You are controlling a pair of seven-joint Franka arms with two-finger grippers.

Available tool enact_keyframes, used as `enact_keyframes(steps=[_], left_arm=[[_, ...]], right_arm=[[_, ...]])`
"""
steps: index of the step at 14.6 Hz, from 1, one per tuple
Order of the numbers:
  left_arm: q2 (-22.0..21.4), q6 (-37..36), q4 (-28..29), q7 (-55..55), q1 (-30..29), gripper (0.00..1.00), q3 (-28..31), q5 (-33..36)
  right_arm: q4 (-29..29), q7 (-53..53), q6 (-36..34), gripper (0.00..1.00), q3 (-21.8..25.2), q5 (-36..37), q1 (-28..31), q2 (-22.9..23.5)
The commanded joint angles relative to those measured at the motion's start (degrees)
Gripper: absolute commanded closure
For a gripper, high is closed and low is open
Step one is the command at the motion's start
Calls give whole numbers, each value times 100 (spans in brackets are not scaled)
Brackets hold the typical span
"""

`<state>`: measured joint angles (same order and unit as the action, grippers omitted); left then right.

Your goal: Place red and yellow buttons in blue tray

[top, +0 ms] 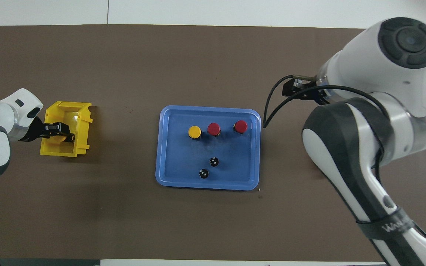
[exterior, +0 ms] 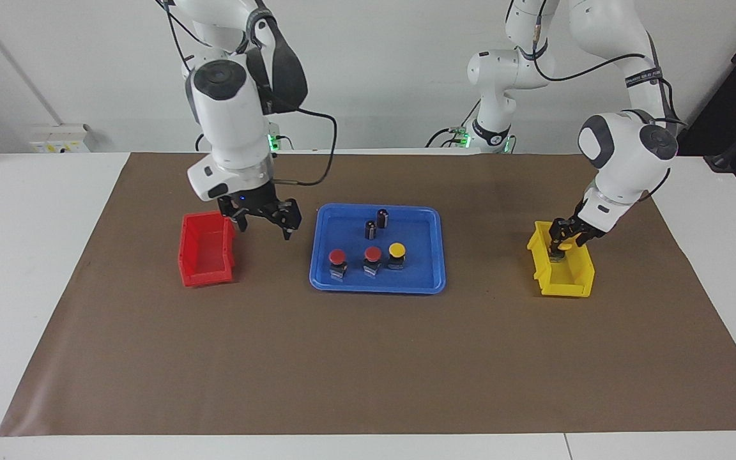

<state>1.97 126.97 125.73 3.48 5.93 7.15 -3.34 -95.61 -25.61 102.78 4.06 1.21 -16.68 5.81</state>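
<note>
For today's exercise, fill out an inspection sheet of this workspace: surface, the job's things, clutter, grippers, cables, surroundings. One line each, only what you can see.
Surface: brown mat on a white table.
Job's things: blue tray holds two red buttons and one yellow button; a second yellow button sits in the yellow bin.
Clutter: two dark cylinders in the tray; red bin.
Grippers: right gripper open, raised beside the red bin; left gripper down in the yellow bin at that button.
Cables: black cable on the right arm.
Surroundings: white wall.
</note>
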Motion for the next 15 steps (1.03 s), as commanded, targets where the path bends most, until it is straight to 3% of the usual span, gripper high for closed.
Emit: enact_keyframes(steps=[1, 4, 8, 9, 10, 11, 13, 15], left_arm=[[-233, 153, 251, 83, -100, 38, -56, 44], [-241, 162, 259, 39, -48, 41, -56, 44], [-312, 223, 435, 30, -30, 44, -56, 44], [-320, 258, 461, 13, -30, 52, -56, 44], [-312, 267, 453, -5, -21, 75, -56, 44], [-303, 276, 418, -14, -30, 90, -56, 44], [-216, 84, 86, 56, -21, 96, -56, 44], [-259, -678, -467, 13, 40, 98, -109, 44]], right_arm=[[-63, 1114, -564, 0, -63, 19, 733, -412], [68, 2128, -1092, 0, -63, -42, 1394, -729], [770, 2848, -1822, 0, -63, 54, 1938, -494], [650, 2990, -1789, 0, -63, 80, 2062, -554], [519, 3087, -1780, 0, -37, 63, 2133, -685], [474, 3132, -1762, 0, -19, 63, 2143, -738], [351, 3080, -1805, 0, -19, -7, 2134, -800], [333, 3158, -1789, 0, -19, 2, 2195, -766]])
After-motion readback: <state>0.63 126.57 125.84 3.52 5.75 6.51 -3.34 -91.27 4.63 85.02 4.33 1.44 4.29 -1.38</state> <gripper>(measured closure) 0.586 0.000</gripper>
